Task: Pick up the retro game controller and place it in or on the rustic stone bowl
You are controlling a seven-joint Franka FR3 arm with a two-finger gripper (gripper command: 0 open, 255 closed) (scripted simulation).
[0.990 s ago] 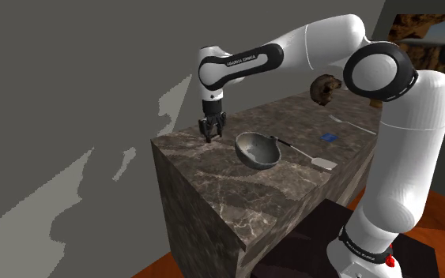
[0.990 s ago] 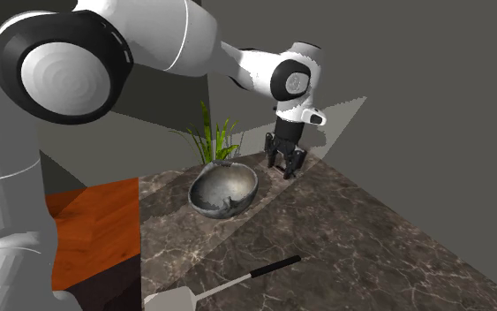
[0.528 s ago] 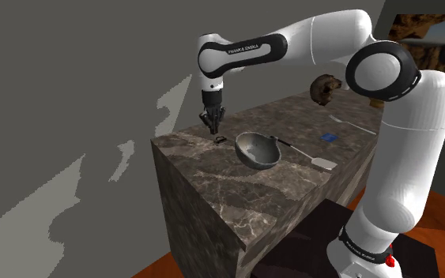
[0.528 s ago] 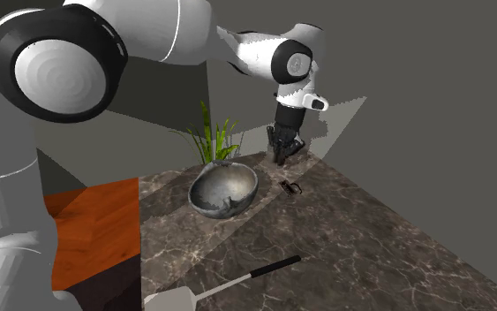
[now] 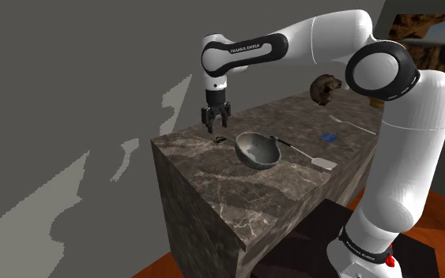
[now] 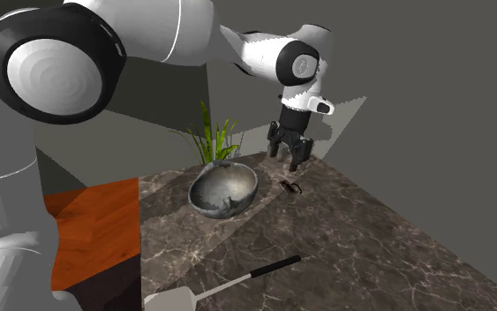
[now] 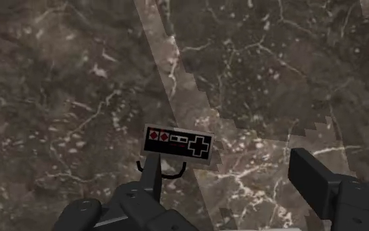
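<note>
Obs.: we see the all-black two-finger gripper point(image 5: 216, 121) above the dark veined marble countertop point(image 5: 205, 178), fingers spread wide with nothing between them. The small flat rectangular retro game controller point(image 7: 177, 143), which has a black face, red buttons and a black cross pad, lies flat on the marble below the gripper. It is near the rough grey stone bowl point(image 5: 257, 150) but apart from it. The bowl stands upright.

We're in a home kitchen, folks. Dark marble counter point(image 5: 197, 154), a spatula point(image 5: 323, 164) lying on it, wooden floor point(image 6: 92, 221) below, leafy plant point(image 6: 213, 140) by the grey wall point(image 6: 414, 88).
</note>
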